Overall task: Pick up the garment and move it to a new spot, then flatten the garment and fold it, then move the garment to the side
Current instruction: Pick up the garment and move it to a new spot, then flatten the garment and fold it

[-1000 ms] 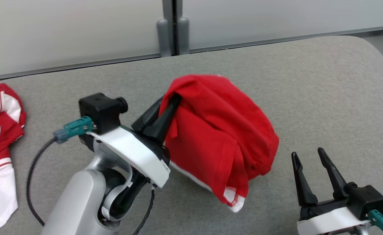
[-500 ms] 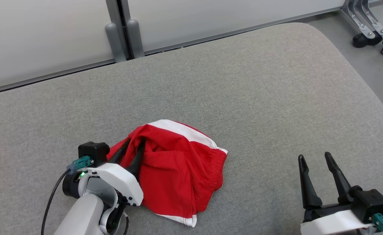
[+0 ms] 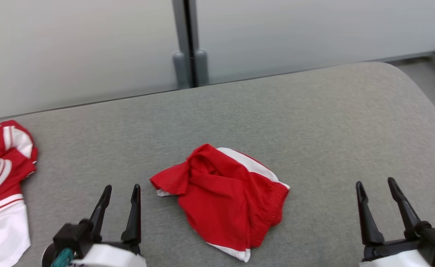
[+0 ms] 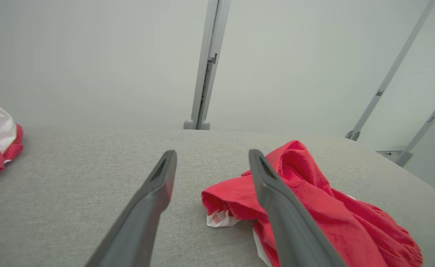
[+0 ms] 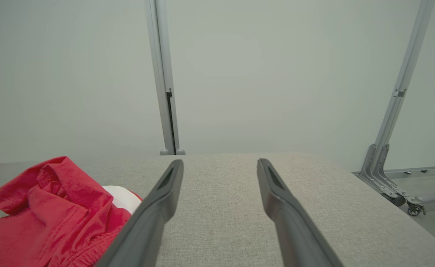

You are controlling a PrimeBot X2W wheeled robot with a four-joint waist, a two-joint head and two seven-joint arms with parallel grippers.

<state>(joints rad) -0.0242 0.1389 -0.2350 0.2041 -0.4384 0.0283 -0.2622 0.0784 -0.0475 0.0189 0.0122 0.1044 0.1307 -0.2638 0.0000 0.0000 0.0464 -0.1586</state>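
Head view shows the garment (image 3: 225, 200), red with white trim, lying crumpled on the grey padded surface (image 3: 314, 122) between the left gripper (image 3: 122, 187) and the right gripper (image 3: 375, 182), both with jaws spread apart, holding nothing, clear of the cloth.

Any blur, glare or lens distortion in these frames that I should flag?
Head view: light is even and diffuse, no glare, only a faint shadow under the crumpled red garment with white trim; the frame is slightly soft throughout. Left wrist view: the grey upright post leans, likely camera tilt or wide-angle; the left pincer looms large near the lens. Right wrist view: sharp, evenly lit.
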